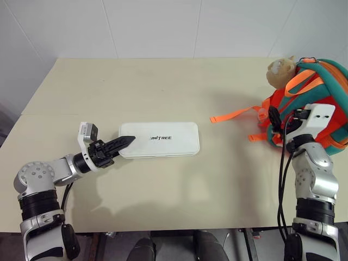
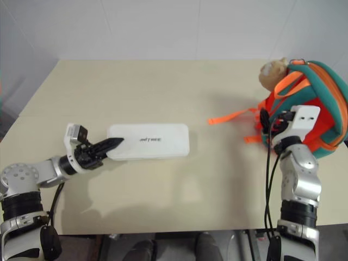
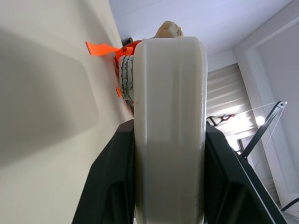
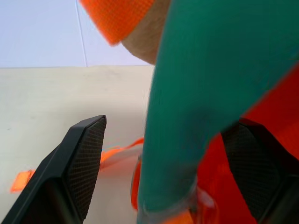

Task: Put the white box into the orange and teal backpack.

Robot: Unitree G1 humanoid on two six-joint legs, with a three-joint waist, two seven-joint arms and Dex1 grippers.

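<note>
- Above the pale table (image 1: 163, 98), a little left of centre, the white box (image 1: 159, 140) is held level with its dark lettering facing up.
- At the box's left end, the left gripper (image 1: 124, 143) is clamped on the white box; the left wrist view shows one black finger (image 3: 112, 182) pressed against each broad side of the case.
- At the far right edge of the table stands the orange and teal backpack (image 1: 321, 92), well apart from the box.
- A tan plush toy (image 1: 280, 70) sits at the backpack's upper left.
- An orange strap (image 1: 231, 115) trails from the backpack leftward across the table.
- The right gripper (image 4: 177, 182) has its jaws spread wide, and in the right wrist view a teal band (image 4: 210, 93) of the backpack stands between the two fingers (image 4: 84, 158); whether they touch it cannot be told.
</note>
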